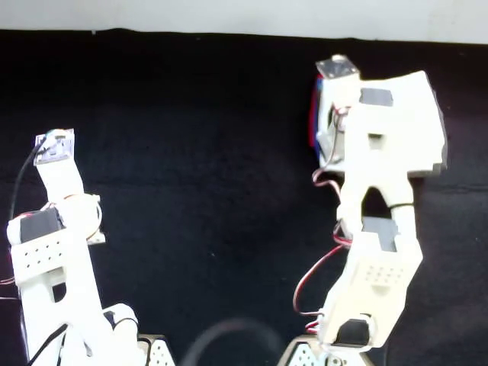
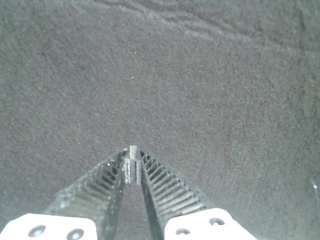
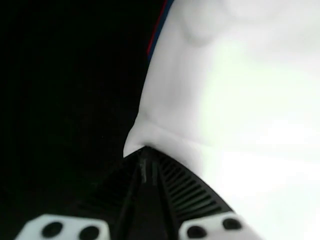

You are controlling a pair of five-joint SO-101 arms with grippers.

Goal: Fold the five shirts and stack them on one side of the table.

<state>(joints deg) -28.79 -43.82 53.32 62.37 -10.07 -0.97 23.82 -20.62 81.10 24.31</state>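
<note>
A folded white shirt [image 1: 404, 107] lies at the right of the black table, partly hidden under the right arm. Red and blue shirt edges [image 1: 312, 114] peek out along its left side, as in a stack. My right gripper [image 1: 335, 70] sits at the pile's near left corner. In the right wrist view the right gripper [image 3: 145, 159] is shut, with a corner of the white shirt [image 3: 235, 100] pinched at its tips and a red-blue edge [image 3: 158, 27] beyond. My left gripper [image 1: 55, 145] hangs over bare cloth at the left. The left gripper [image 2: 132, 156] is shut on nothing.
A black tablecloth [image 1: 206, 152] covers the table, with a faint wrinkle in it [image 2: 200, 30]. A pale wall strip [image 1: 229, 15] runs along the far edge. Red and black cables [image 1: 316, 278] hang beside the right arm's base.
</note>
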